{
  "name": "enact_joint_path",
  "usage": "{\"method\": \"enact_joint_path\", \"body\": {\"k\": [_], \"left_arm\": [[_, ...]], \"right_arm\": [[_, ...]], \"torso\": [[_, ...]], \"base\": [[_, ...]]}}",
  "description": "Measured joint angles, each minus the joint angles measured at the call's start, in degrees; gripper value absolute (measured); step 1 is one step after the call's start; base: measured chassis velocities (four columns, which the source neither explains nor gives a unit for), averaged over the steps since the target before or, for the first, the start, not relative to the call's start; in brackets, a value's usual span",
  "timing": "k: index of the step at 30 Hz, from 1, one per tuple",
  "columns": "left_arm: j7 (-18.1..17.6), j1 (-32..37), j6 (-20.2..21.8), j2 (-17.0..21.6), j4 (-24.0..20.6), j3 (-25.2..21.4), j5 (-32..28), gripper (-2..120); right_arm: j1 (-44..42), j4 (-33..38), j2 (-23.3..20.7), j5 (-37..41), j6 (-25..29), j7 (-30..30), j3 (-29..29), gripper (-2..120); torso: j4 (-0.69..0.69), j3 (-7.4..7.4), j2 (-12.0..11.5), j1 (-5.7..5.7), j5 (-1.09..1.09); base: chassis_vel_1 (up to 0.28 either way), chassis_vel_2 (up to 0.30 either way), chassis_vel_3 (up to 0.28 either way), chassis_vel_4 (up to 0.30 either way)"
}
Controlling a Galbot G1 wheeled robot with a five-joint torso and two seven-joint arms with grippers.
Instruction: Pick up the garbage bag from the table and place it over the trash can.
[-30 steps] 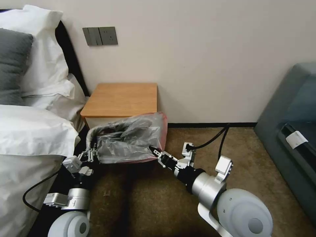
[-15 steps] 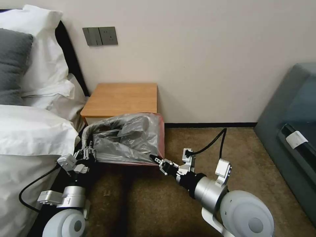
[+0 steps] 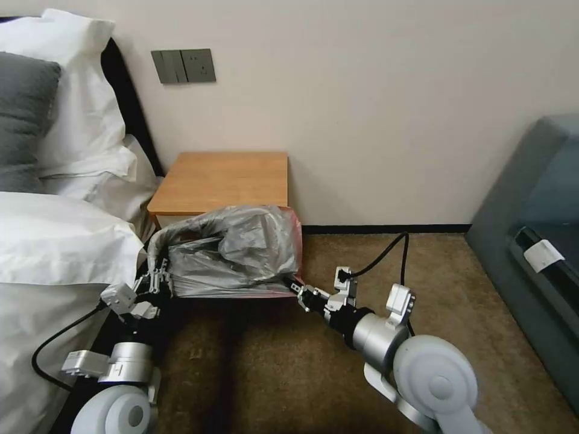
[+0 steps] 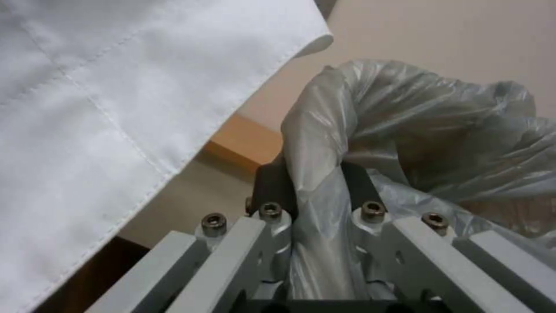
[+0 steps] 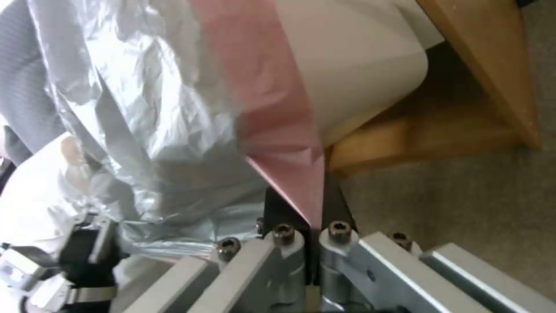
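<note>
The garbage bag (image 3: pixel 235 253), crinkly grey plastic with a pinkish-red rim, hangs stretched between my two grippers in front of the table (image 3: pixel 223 175). My left gripper (image 3: pixel 160 280) is shut on a bunched grey fold at the bag's left end (image 4: pixel 319 143). At the right end, my right gripper (image 3: pixel 294 284) is shut on the pink rim (image 5: pixel 289 143). A pale rounded wall, apparently the trash can (image 5: pixel 359 65), shows just behind that rim in the right wrist view. From the head view the bag hides it.
The bed with white sheets (image 3: pixel 60 241) presses close on the left, right beside my left arm. A grey sofa (image 3: pixel 531 229) stands at the right. Brown carpet (image 3: pixel 434 265) lies open between them. The table's wooden leg and low shelf (image 5: pixel 405 134) are behind the bin.
The grippers have drawn a little apart, the left one toward the bed and the right one rightward and nearer me. The bag is pulled wider and sits slightly lower.
</note>
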Motion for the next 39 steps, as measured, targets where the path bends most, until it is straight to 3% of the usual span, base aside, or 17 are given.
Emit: {"method": "enact_joint_path", "body": {"k": [3, 16, 31, 35, 39], "left_arm": [[0.43, 0.14, 0.43, 0.0, -0.21, -0.12, -0.55, 8], [0.16, 0.19, 2.4, -0.22, -1.32, 0.46, -2.65, 8], [-1.47, 0.19, 3.21, -0.38, -2.0, 0.71, -2.58, 8], [-2.82, -0.28, 2.5, -0.39, -0.63, -0.22, -0.43, 8], [-3.86, -0.37, 2.46, -0.55, -0.28, -0.27, 0.74, 8]], "right_arm": [[-0.15, -1.84, -0.14, -3.82, -0.5, -4.43, -0.19, 0], [-0.17, -4.37, 0.27, -11.17, -0.67, -12.69, -0.59, 3], [-1.87, -2.84, 0.28, -12.73, -1.37, -14.0, -0.6, 57], [-3.64, -1.05, -1.65, -16.63, -0.35, -14.91, 0.08, 77], [-4.63, -0.01, -2.15, -18.88, 0.35, -15.64, 0.44, 90]], "torso": [[0.0, 0.0, 0.0, 0.0, 0.0], [0.0, 0.0, 0.0, 0.0, 0.0], [-0.01, 0.0, 0.0, 0.0, 0.0], [-0.01, 0.0, 0.0, 0.0, 0.0], [0.0, 0.0, 0.0, 0.0, 0.0]], "base": [[0.0, 0.0, 0.0, 0.0], [0.0, 0.0, 0.0, 0.0], [0.0, 0.0, 0.0, 0.0], [0.0, 0.0, 0.0, 0.0], [0.0, 0.0, 0.0, 0.0]]}}
